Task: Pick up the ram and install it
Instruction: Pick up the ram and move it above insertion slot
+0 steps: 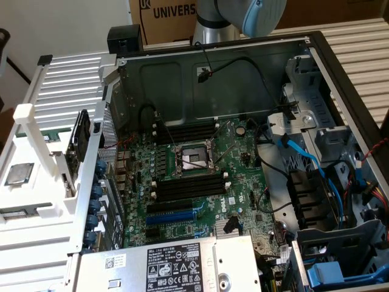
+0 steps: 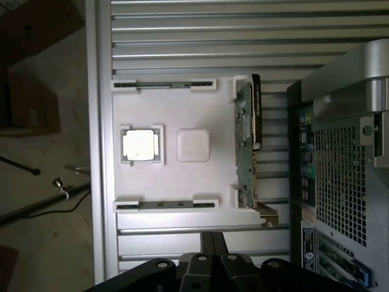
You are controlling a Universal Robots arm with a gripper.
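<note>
The ram (image 2: 245, 146), a thin green board with a dark strip along one side, stands on edge in a white holder (image 2: 182, 106) beside the computer case. In the exterior view an expansion card stands at the holder's edge nearest the case wall. My gripper (image 2: 213, 235) hangs well away from the ram, over the slatted table by the holder's rim, with its two fingers together and nothing between them. Black memory slots (image 1: 188, 185) with white end clips lie on the motherboard, on both sides of the processor socket (image 1: 191, 159).
A square silver processor chip (image 2: 141, 146) and a white pad (image 2: 193, 146) sit in the holder. The open case (image 2: 340, 170) has a perforated wall next to the expansion card. Inside are a blue expansion slot (image 1: 176, 214), blue cables (image 1: 316, 167) and a power supply (image 1: 176, 264).
</note>
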